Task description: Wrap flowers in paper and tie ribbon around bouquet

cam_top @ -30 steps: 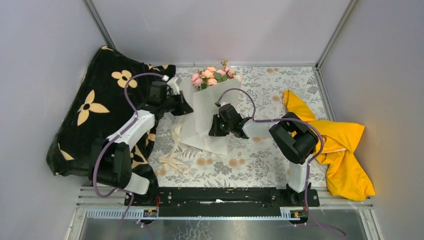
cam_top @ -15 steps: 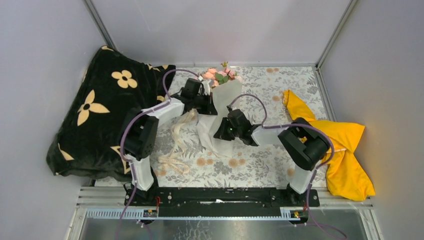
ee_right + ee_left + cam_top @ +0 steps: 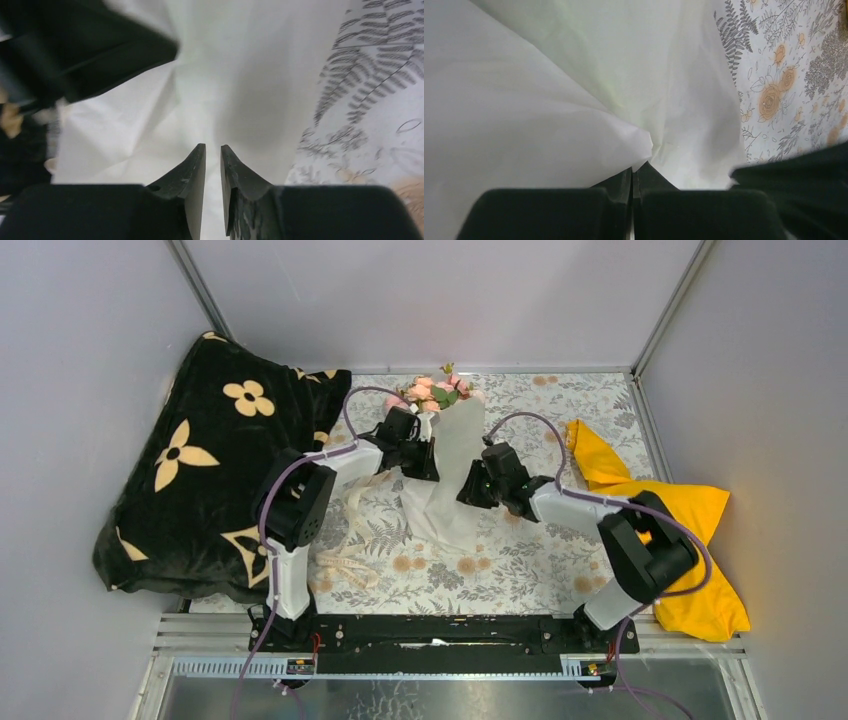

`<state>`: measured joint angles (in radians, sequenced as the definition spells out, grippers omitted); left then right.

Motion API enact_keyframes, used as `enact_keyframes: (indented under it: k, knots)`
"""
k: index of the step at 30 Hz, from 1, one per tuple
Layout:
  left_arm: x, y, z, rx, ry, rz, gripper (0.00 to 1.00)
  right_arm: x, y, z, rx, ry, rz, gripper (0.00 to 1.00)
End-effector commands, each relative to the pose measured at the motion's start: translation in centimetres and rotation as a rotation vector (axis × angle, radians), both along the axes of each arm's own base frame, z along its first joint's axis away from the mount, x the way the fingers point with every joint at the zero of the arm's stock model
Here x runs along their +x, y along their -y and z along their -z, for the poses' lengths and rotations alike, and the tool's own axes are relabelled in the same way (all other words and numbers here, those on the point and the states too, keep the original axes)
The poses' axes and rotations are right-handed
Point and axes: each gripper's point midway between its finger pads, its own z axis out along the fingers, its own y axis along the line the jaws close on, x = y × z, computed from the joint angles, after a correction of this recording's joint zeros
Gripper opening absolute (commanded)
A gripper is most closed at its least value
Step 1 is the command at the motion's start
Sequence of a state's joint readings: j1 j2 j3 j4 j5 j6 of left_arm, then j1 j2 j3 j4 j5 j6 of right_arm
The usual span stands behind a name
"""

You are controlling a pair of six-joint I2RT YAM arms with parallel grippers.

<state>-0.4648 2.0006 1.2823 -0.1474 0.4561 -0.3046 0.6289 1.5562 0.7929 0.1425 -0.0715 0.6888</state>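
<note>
Paper-wrapped bouquet (image 3: 447, 475) lying at the far middle of the grey floral tablecloth (image 3: 540, 550).
Pink flowers (image 3: 436, 392) with green leaves poke out of the far end of the creased white paper (image 3: 452, 510). The left gripper (image 3: 638, 169) has its fingers pressed together, pinching a fold of the paper. The right gripper (image 3: 213, 146) hangs just over the wrap, fingers slightly parted. The ribbon (image 3: 340, 562) lies looped just left.

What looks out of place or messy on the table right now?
The ribbon lies in a loose tangle on the tablecloth, left of the bouquet, not tied round it. The yellow cloth sits crumpled at the right edge.
</note>
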Motion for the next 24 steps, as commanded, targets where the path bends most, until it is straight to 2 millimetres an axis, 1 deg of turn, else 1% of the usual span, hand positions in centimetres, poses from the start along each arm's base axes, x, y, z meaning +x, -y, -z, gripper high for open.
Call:
enact_keyframes:
  k: [1, 3, 5, 6, 8, 9, 11, 13, 17, 19, 21, 24]
  knots:
    - [0.4, 1.8, -3.6, 0.004, 0.16, 0.062, 0.0, 0.3, 0.9, 3.2, -0.087, -0.094, -0.109, 0.23]
    - [-0.5, 2.9, -5.3, -0.008, 0.2, 0.109, 0.0, 0.5, 0.5, 4.2, -0.03, -0.123, -0.106, 0.2]
    - [-1.5, 4.3, -7.1, -0.037, 0.234, 0.156, 0.0, 0.7, 0.6, 4.8, -0.004, -0.137, -0.079, 0.18]
    - [-2.0, 5.0, -7.7, -0.051, 0.242, 0.176, 0.0, 0.8, 0.6, 4.9, 0.009, -0.142, -0.066, 0.18]
    - [-2.4, 5.8, -7.9, -0.06, 0.243, 0.197, 0.0, 0.6, 0.4, 5.0, 0.035, -0.152, -0.061, 0.17]
    - [-2.5, 6.1, -7.5, -0.057, 0.238, 0.207, 0.0, 0.5, 0.3, 4.9, 0.045, -0.155, -0.053, 0.17]
    - [-2.2, 6.2, -5.8, -0.028, 0.219, 0.208, 0.0, 0.2, 0.6, 4.7, 0.066, -0.164, -0.017, 0.16]
    - [-2.0, 6.0, -3.9, 0.007, 0.199, 0.211, 0.0, 0.4, 1.2, 3.4, 0.091, -0.135, 0.035, 0.16]
    - [-1.8, 5.5, -0.5, 0.076, 0.185, 0.235, 0.0, 0.9, 3.2, 0.8, 0.098, -0.062, 0.136, 0.18]
    - [-2.0, 5.4, 0.2, 0.089, 0.189, 0.249, 0.0, 1.2, 4.2, -0.6, 0.088, -0.023, 0.175, 0.21]
    - [-2.2, 5.4, 0.5, 0.092, 0.201, 0.261, 0.0, 1.9, 5.1, -2.2, 0.086, 0.025, 0.199, 0.25]
    - [-2.4, 5.4, 0.5, 0.091, 0.21, 0.274, 0.0, 3.6, 6.5, -3.7, 0.063, 0.071, 0.195, 0.35]
